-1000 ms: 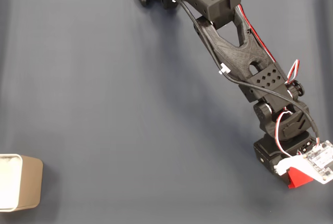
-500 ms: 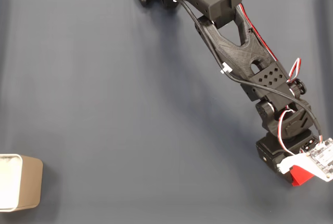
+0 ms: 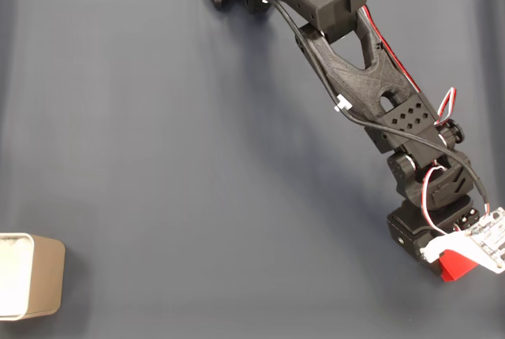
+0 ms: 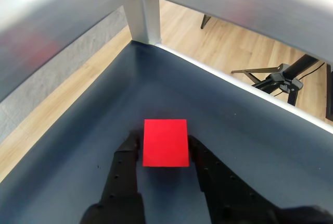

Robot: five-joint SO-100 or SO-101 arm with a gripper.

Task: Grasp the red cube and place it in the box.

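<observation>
The red cube (image 4: 165, 142) rests on the dark blue mat between the two black fingers of my gripper (image 4: 162, 140). Both fingers press against its left and right faces, so the gripper is shut on it. In the fixed view the red cube (image 3: 455, 266) pokes out from under the wrist's white camera board at the lower right, and the fingers are hidden beneath the arm. The beige box (image 3: 50, 276) with a white inside stands at the far lower left edge, far from the cube.
The cube lies near a corner of the mat. An aluminium frame post (image 4: 147, 18) and rails stand just beyond it. Wooden floor and a black tripod (image 4: 283, 75) show past the table edge. Bare dark mat (image 3: 197, 181) stretches between arm and box.
The wrist shifted slightly up and right over the cube during the first half second. Since then it has stayed still.
</observation>
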